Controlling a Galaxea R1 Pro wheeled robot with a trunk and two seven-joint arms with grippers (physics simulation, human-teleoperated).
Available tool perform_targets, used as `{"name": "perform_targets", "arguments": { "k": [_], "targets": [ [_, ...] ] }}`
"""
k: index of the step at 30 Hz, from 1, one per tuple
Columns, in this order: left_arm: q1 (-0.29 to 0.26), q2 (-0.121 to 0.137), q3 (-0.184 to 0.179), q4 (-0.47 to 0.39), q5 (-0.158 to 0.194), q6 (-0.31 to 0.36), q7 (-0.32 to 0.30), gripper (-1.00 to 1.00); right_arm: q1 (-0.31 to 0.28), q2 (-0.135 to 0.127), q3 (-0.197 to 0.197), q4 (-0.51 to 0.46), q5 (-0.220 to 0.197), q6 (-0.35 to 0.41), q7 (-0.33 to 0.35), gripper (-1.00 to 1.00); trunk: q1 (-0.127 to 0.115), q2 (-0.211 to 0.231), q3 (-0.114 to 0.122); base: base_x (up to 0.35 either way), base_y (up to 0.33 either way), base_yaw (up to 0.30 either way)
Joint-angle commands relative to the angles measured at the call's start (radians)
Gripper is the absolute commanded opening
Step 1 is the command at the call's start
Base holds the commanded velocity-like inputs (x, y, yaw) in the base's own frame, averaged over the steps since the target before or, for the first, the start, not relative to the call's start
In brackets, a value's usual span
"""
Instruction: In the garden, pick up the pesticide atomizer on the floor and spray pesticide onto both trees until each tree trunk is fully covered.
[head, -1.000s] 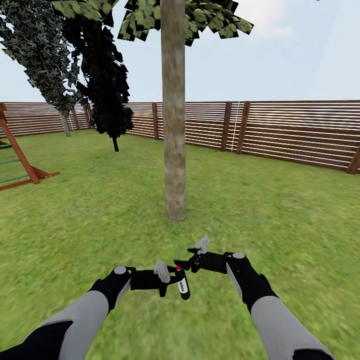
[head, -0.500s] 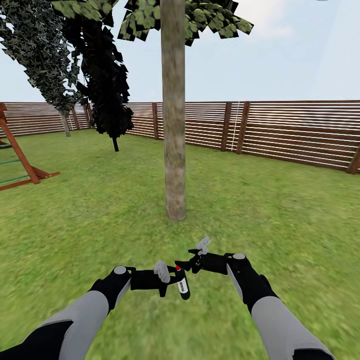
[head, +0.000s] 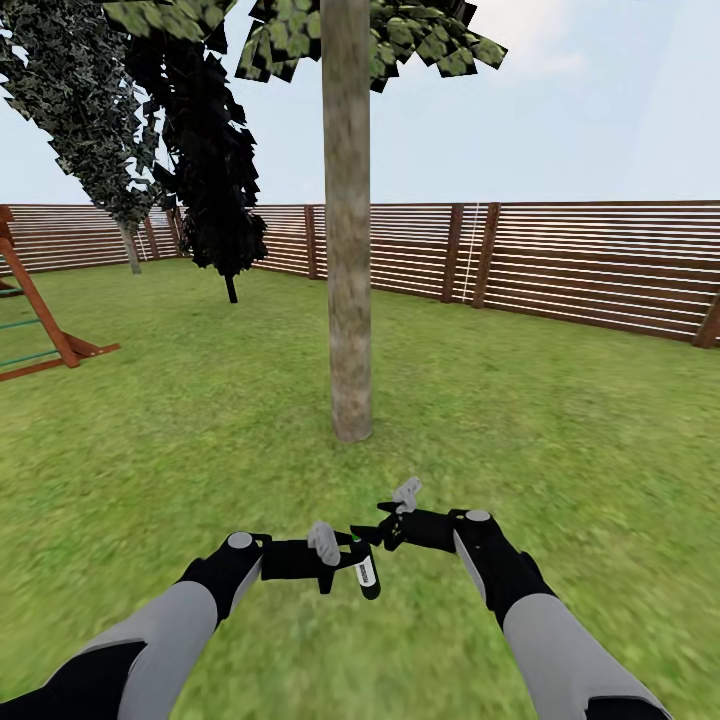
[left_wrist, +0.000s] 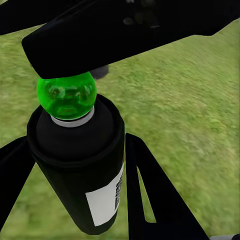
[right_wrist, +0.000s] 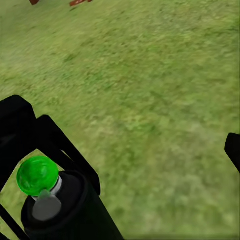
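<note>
Your left gripper (head: 345, 560) is pinching the pesticide atomizer (head: 366, 572), low in the head view at about 6 o'clock, just above the grass (head: 560, 420). In the left wrist view the dark can (left_wrist: 85, 165) stands between the two black fingers (left_wrist: 150, 190), one on each side and touching it, and the round knob (left_wrist: 66, 96) on its top is bright green. A white label (left_wrist: 106, 200) is on the side of the can.

Your right gripper (head: 378, 528) is just beside the top of the atomizer, at about 1 o'clock from it. A black part of this gripper lies over the green knob in the left wrist view, very near or touching; I cannot tell which. If the right fingers are spread or pressed together, I cannot tell: in the right wrist view one black finger (right_wrist: 57, 145) is beside the can and a small dark piece is at the far edge, with open grass between them.

The tree trunk (head: 348, 220) rises straight in front of you at 12 o'clock from the grippers, well apart from them, with its leaves (head: 400, 35) high up. A dark conifer (head: 215, 170) is at 11 o'clock, the wooden fence (head: 580, 262) runs behind, and part of a wooden playset (head: 40, 320) is at 9 o'clock
</note>
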Motion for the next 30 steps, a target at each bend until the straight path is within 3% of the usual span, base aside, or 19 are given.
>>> {"name": "perform_targets", "arguments": {
  "k": [1,3,5,8,13,14,15,16,18,20,22,24,26,27,30],
  "targets": [
    [0.000,0.000,0.001,0.000,0.000,-0.001,0.001,-1.00,0.000,-0.002,-0.001,-0.001,-0.002,0.001,0.000,1.00,0.000,0.000,0.000,0.000,0.000,0.000],
    [0.000,0.000,0.001,0.000,0.000,-0.001,0.001,-1.00,0.000,-0.004,-0.002,-0.003,-0.002,0.001,-0.008,1.00,0.000,0.000,0.000,0.000,0.000,0.000],
    [0.000,0.000,0.001,0.000,0.000,-0.001,0.001,-1.00,0.000,-0.012,-0.003,-0.006,-0.004,0.002,-0.059,1.00,0.000,0.000,0.000,0.000,0.000,0.000],
    [0.000,0.000,0.001,0.000,0.000,-0.001,0.001,-1.00,-0.001,-0.043,-0.005,-0.014,-0.006,0.004,-0.088,1.00,0.000,0.000,0.000,0.000,0.000,0.000],
    [0.000,0.000,0.001,0.000,0.000,-0.001,0.001,-1.00,-0.001,-0.179,-0.012,-0.040,-0.010,0.008,-0.109,1.00,0.000,0.000,0.000,0.000,0.000,0.000],
    [0.000,0.000,0.001,0.000,0.000,-0.001,0.001,-1.00,-0.002,-0.225,-0.053,-0.042,-0.010,0.009,-0.110,1.00,0.000,0.000,0.000,0.000,0.000,0.000],
    [0.000,0.000,0.001,0.000,0.000,-0.001,0.001,-1.00,-0.002,-0.255,-0.111,-0.042,-0.010,0.009,-0.111,1.00,0.000,0.000,0.000,0.000,0.000,0.000],
    [0.000,0.000,0.001,0.000,0.000,-0.001,0.001,-1.00,-0.001,-0.300,-0.236,-0.041,-0.007,0.006,-0.112,1.00,0.000,0.000,0.000,0.000,0.000,0.000],
    [0.000,0.000,0.002,0.000,0.000,-0.001,0.001,-1.00,0.004,-0.361,-0.402,-0.023,0.002,0.003,-0.151,1.00,0.000,0.000,0.000,0.000,0.000,0.000],
    [0.000,0.001,0.002,-0.001,0.000,-0.001,0.001,-1.00,0.039,-0.429,-0.492,0.053,0.020,-0.015,-0.279,1.00,0.000,0.000,0.000,0.000,0.000,0.000],
    [0.000,0.002,0.002,-0.001,-0.001,-0.001,0.004,-1.00,0.092,-0.482,-0.529,0.233,0.032,-0.118,-0.475,1.00,0.000,0.000,0.000,0.000,0.000,0.000],
    [0.000,0.003,0.003,-0.002,-0.001,-0.002,0.006,-1.00,0.139,-0.502,-0.541,0.446,0.044,-0.294,-0.608,1.00,0.000,0.000,0.000,0.000,0.000,0.000],
    [0.000,0.008,0.020,-0.004,-0.001,-0.002,0.029,-1.00,0.165,-0.504,-0.546,0.605,0.084,-0.479,-0.678,1.00,0.000,0.000,0.000,0.000,0.000,0.000],
    [0.000,0.012,0.036,-0.003,-0.001,-0.003,0.075,-1.00,0.170,-0.493,-0.547,0.633,0.097,-0.513,-0.691,1.00,0.000,0.000,0.000,0.000,0.000,0.000],
    [0.000,0.021,0.068,0.000,-0.002,-0.006,0.306,-1.00,0.189,-0.460,-0.548,0.670,0.115,-0.557,-0.708,1.00,0.000,0.000,0.000,0.000,0.000,0.000]
  ]
}}
